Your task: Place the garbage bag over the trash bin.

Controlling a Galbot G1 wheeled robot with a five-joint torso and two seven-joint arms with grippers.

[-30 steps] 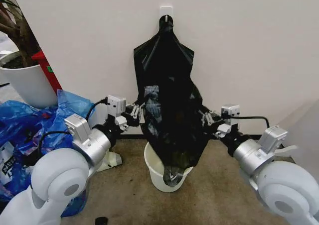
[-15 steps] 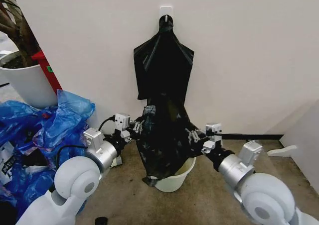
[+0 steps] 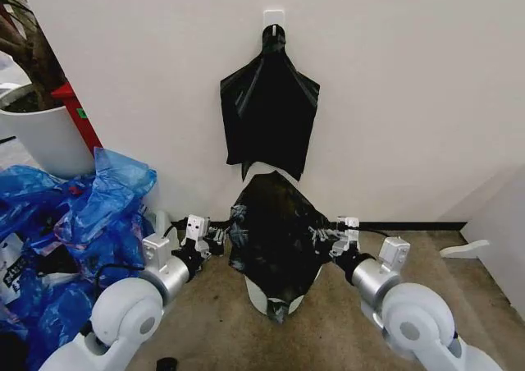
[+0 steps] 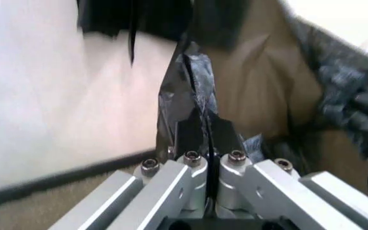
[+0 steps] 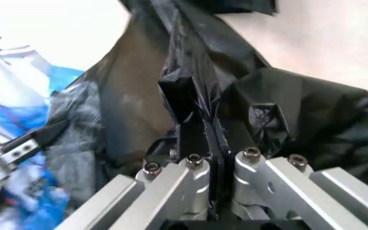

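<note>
The glossy black garbage bag (image 3: 275,231) is draped over the trash bin (image 3: 259,295), whose white lower wall peeks out under the film. My left gripper (image 3: 220,238) holds the bag's left edge at about rim height. My right gripper (image 3: 325,238) holds the right edge at the same height. Black film (image 4: 190,76) is pinched between the shut left fingers (image 4: 190,132) in the left wrist view. In the right wrist view the right gripper (image 5: 211,139) is shut on a fold of the bag (image 5: 299,110) in the same way.
A flat black bag (image 3: 269,112) hangs from a wall hook (image 3: 273,16) just above the bin. Blue plastic bags (image 3: 74,215) pile up on the left, below a white plant pot (image 3: 41,137). A white object (image 3: 463,248) lies on the floor at right.
Both grippers have come down and inward with the garbage bag. The bag has dropped away from the hanging bag and now covers most of the bin.
</note>
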